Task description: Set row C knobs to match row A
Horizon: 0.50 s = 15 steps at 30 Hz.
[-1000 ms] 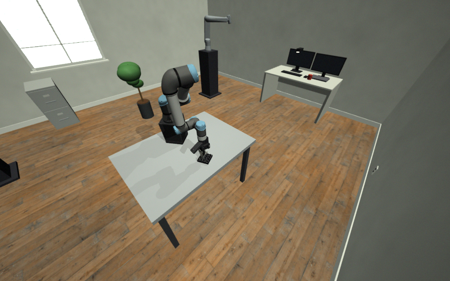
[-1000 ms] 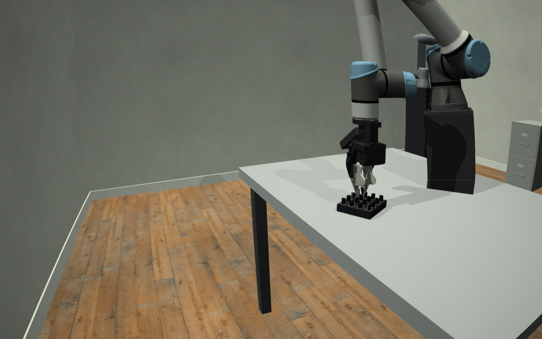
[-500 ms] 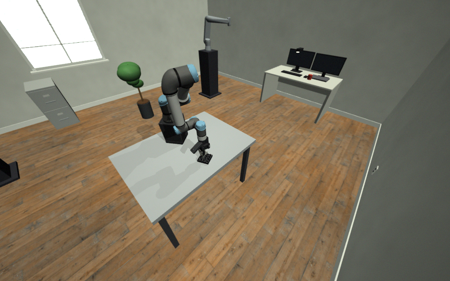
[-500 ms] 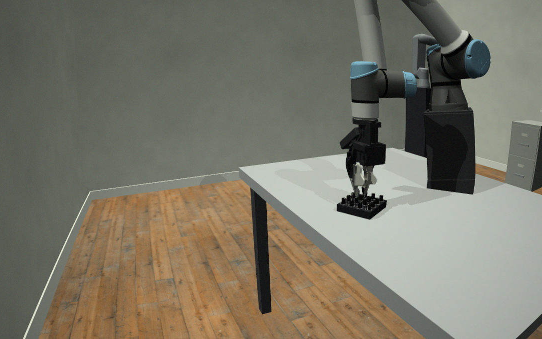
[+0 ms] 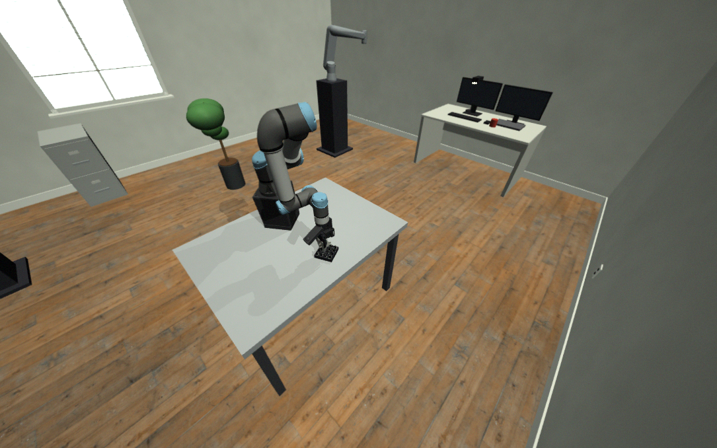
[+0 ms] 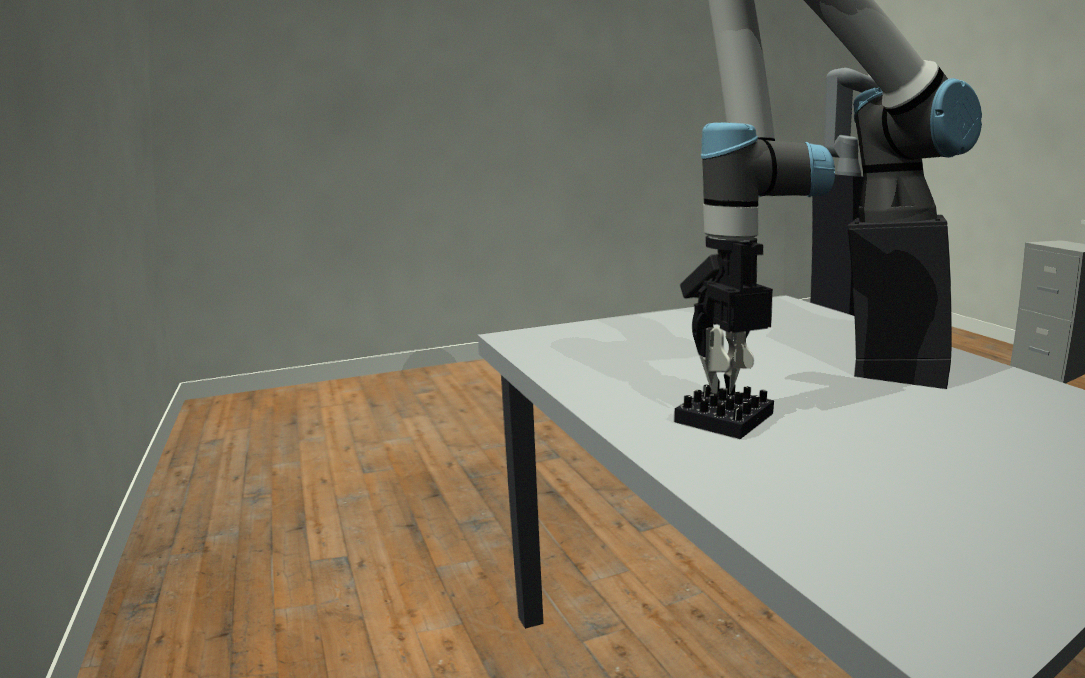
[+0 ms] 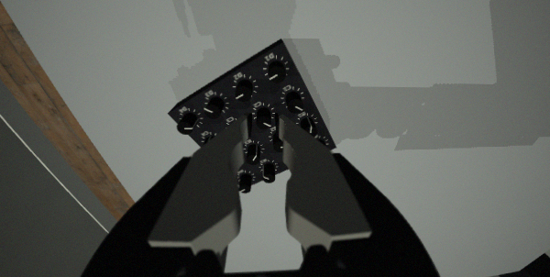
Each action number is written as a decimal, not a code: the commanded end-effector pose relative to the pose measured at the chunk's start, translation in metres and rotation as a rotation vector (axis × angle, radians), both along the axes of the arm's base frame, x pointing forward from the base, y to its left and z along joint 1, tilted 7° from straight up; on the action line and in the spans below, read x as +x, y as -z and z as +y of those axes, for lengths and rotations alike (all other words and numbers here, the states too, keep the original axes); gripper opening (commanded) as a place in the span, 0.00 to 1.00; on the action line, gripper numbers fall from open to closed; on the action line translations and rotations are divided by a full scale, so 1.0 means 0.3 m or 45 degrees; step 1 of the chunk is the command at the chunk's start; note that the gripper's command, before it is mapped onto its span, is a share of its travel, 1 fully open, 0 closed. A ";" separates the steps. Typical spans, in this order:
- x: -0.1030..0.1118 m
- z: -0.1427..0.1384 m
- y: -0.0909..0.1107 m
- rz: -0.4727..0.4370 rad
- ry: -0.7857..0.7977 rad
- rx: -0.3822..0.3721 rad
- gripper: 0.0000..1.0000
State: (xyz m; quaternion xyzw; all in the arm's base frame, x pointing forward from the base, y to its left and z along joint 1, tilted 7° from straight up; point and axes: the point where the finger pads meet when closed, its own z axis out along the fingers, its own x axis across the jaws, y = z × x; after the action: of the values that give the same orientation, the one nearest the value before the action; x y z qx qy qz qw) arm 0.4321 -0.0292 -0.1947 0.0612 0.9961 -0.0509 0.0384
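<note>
My fingers hide part of row C and some knobs behind; A labels too blurred to read, upper arm (image 6: 738, 58) cut off at top edge

From my feed, the knob box (image 5: 326, 254) (image 6: 723, 419) (image 7: 229, 77) sits on the surface (image 5: 294, 244) (image 6: 908, 471) (image 7: 390, 196), beneath the end effector (image 5: 323, 248) (image 6: 723, 389) (image 7: 263, 115), before the arm's pedestal (image 5: 276, 214) (image 6: 900, 303).
</note>
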 end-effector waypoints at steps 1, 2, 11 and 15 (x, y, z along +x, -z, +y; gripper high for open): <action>0.001 0.001 -0.009 -0.001 0.000 0.000 0.11; 0.000 0.001 -0.014 -0.001 0.000 0.000 0.11; -0.004 0.009 -0.083 -0.001 0.000 0.000 0.11; -0.006 0.011 -0.108 -0.001 0.000 0.000 0.11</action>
State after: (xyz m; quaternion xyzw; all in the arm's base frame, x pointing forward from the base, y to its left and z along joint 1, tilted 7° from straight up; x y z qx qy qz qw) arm 0.4306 -0.0269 -0.1733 0.0612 0.9961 -0.0510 0.0388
